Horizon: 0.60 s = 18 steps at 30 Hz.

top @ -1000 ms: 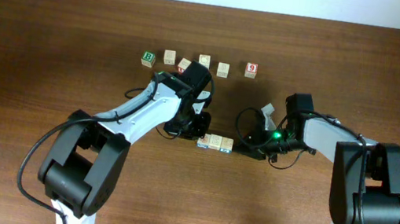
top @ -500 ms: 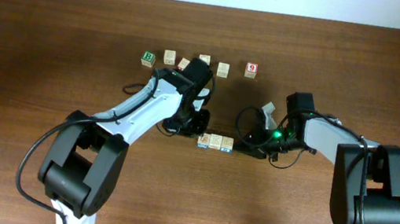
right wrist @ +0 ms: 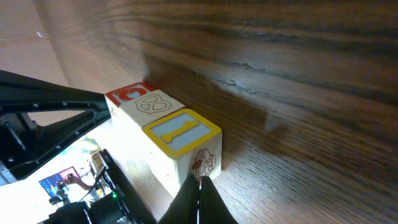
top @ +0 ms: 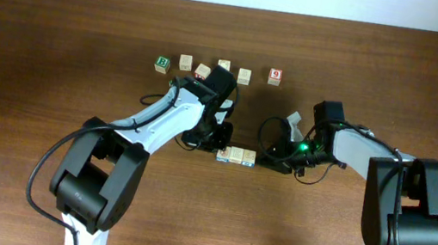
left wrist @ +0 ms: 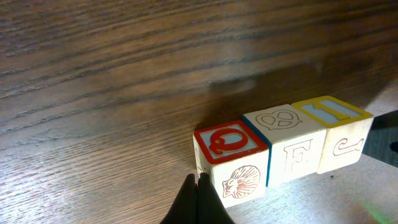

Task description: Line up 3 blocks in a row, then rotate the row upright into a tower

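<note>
Wooden alphabet blocks (top: 236,155) sat three in a row, faces touching, near the middle of the dark-grained counter (top: 56,46), with a robot arm at either end. Seen from overhead, the red-rimmed Q block (left wrist: 231,143), a shell printed on its side, held the nine o'clock end of the row. The blue-rimmed pretzel block (left wrist: 278,118) stood in the centre and the yellow-rimmed I block (left wrist: 333,110) capped the three o'clock end. The left tool (left wrist: 198,190), fingers pinched together on nothing, had its tip at the Q block's lower outer corner, touching or very nearly so. The right tool (right wrist: 200,190), likewise pinched together and empty, met the I block's outer face low down by the counter. A loose line of spare cubes (top: 224,67) lay well apart toward twelve o'clock, with a green B cube (top: 162,64) at its nine o'clock end and a red 9 cube (top: 275,76) at its three o'clock end.
</note>
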Tool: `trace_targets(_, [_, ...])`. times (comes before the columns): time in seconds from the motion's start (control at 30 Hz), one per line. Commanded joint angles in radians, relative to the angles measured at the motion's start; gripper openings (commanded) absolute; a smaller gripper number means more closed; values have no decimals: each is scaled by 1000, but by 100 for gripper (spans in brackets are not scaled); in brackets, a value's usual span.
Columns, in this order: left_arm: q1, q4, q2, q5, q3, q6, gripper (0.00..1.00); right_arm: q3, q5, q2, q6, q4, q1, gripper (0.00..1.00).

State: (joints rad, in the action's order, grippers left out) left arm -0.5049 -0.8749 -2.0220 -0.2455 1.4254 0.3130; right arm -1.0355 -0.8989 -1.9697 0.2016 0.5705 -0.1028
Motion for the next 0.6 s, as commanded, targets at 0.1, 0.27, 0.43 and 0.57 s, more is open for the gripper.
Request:
trace_targets(0.1, [-8, 2, -16, -47, 13, -16, 0, 3, 5, 32, -14, 0, -8, 4])
trace_targets(0.27, [-8, 3, -16, -47, 13, -16, 0, 3, -37, 32, -14, -10, -8, 4])
trace_targets(0.43, [-8, 3, -16, -47, 13, -16, 0, 3, -48, 51, -15, -10, -8, 4])
trace_targets(0.57, [-8, 5, -16, -47, 13, -16, 0, 3, -48, 101, -14, -7, -8, 4])
